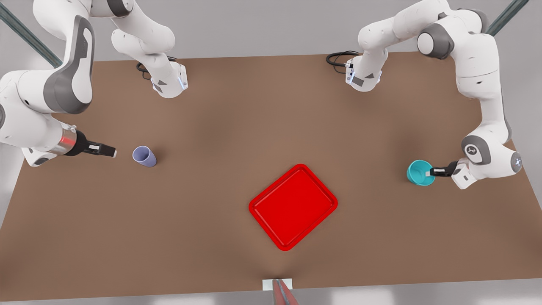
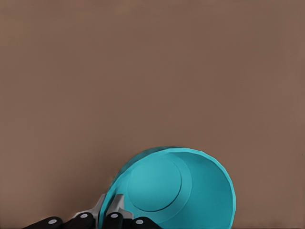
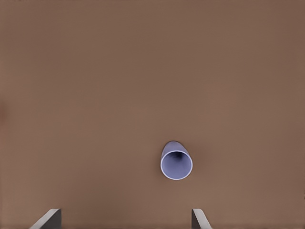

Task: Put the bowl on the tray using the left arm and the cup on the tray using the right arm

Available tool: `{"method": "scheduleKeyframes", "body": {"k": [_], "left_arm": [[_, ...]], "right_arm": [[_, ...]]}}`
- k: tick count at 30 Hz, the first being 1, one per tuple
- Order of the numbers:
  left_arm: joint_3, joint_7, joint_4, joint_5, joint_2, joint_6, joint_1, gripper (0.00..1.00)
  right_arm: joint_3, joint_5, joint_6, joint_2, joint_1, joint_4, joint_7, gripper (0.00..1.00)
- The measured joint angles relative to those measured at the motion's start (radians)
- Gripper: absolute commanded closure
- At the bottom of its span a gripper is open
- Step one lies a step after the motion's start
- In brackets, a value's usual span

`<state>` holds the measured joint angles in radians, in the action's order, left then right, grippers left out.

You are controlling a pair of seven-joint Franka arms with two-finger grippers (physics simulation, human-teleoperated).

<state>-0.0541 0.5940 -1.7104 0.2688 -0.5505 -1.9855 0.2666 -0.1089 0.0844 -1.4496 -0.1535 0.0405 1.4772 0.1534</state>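
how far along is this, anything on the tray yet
Nothing done yet: the red tray holds neither item. In hand: the left gripper is shut on the rim of the teal bowl, at the front view's right. Left: the right gripper, open, sits beside the lavender cup without touching it; both items need carrying over.
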Motion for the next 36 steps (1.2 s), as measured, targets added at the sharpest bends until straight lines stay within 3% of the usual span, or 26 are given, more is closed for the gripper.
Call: {"method": "scheduleKeyframes", "body": {"k": [3, 5, 8, 10, 13, 19, 20, 22, 27, 29, 32, 34, 36], "left_arm": [[0.006, -0.184, 0.018, -0.011, 0.095, 0.0, -0.306, 0.79], [0.005, -0.453, 0.021, -0.023, 0.082, -0.018, -0.491, 0.79], [0.007, -0.73, 0.064, -0.035, 0.003, -0.079, -0.634, 0.79], [0.008, -0.774, 0.074, -0.028, -0.036, -0.118, -0.674, 0.79], [0.008, -0.833, 0.218, -0.023, -0.151, -0.108, -0.682, 0.79], [0.008, -0.835, 0.262, -0.021, -0.226, -0.122, -0.673, 0.79], [0.008, -0.833, 0.261, -0.02, -0.226, -0.123, -0.673, 0.61], [0.008, -0.828, 0.262, 0.024, -0.226, -0.124, -0.674, 0.04], [-0.002, -0.828, 0.263, 0.198, -0.188, -0.104, -0.67, 0.0], [-0.062, -0.788, 0.268, 0.1, -0.018, 0.049, -0.639, 0.0], [-0.11, -0.709, 0.34, -0.095, 0.077, 0.113, -0.612, 0.0], [-0.098, -0.58, 0.328, -0.179, 0.181, 0.327, -0.603, 0.0], [-0.01, -0.534, 0.325, -0.251, 0.248, 0.496, -0.553, 0.0]], "right_arm": [[0.0, 0.0, -0.001, 0.0, 0.003, 0.0, 0.0, 0.0], [0.0, 0.0, -0.001, 0.0, 0.002, 0.0, 0.0, 0.0], [0.002, 0.0, -0.001, 0.0, 0.003, -0.002, 0.0, 0.0], [0.002, 0.0, 0.0, 0.0, 0.004, -0.002, 0.0, 0.0], [0.002, 0.0, -0.001, 0.0, 0.003, -0.002, 0.0, 0.0], [0.002, 0.0, 0.0, 0.001, 0.004, -0.002, 0.0, 0.0], [0.002, 0.0, 0.0, 0.001, 0.004, -0.002, 0.0, 0.0], [0.002, 0.0, 0.0, 0.0, 0.003, -0.002, 0.0, 0.0], [0.002, 0.0, 0.0, 0.0, 0.002, -0.002, 0.0, 0.0], [0.002, 0.0, 0.0, 0.0, 0.003, -0.002, 0.0, 0.0], [0.002, -0.002, -0.01, -0.01, 0.004, -0.012, -0.002, 0.0], [0.002, -0.007, -0.015, -0.022, 0.005, -0.02, 0.002, 0.0], [0.003, -0.003, -0.013, -0.075, 0.009, -0.049, 0.004, 0.0]]}}
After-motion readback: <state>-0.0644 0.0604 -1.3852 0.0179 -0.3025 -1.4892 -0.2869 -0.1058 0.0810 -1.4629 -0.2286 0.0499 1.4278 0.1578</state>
